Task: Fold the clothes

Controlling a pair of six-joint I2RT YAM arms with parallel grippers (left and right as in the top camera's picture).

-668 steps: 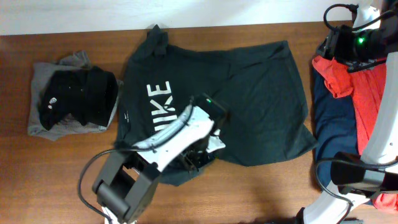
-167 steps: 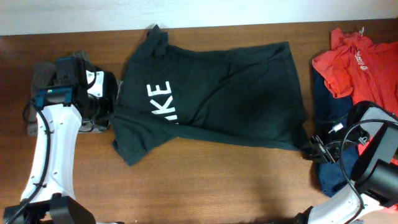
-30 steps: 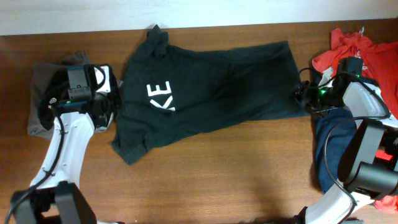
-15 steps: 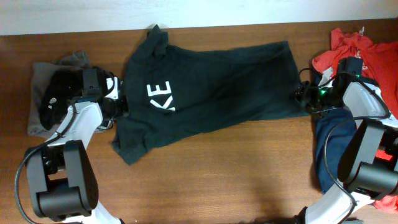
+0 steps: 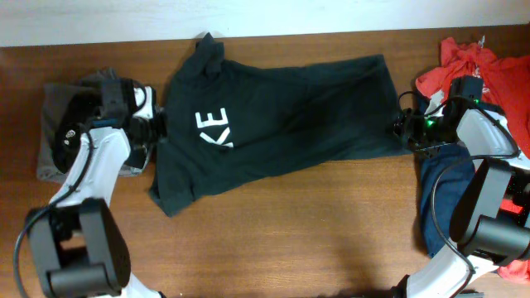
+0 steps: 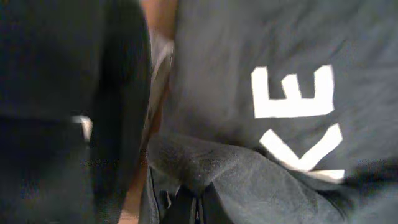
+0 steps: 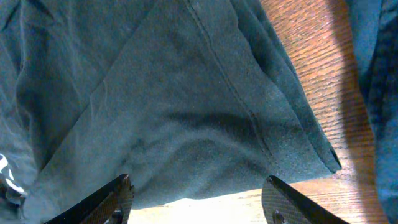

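Pinching dark T-shirt [image 5: 290, 108], left end effector [image 6: 195, 206].

We see a dark green T-shirt [image 5: 290, 116] of soft, matt knit cloth. Close up in the right wrist view its surface is fine and slightly fuzzy, with stitched seams. Its white letters [image 5: 214, 130] look like a flat, smooth print. The table [image 5: 290, 240] is brown wood with clear grain and a low sheen. The red shirt [image 5: 490, 64] at right is matt cloth — so are the grey shirt [image 5: 51, 103] and black shirt [image 5: 65, 145] at left. The left arm [image 5: 91, 170] has a smooth white plastic shell — faintly glossy.
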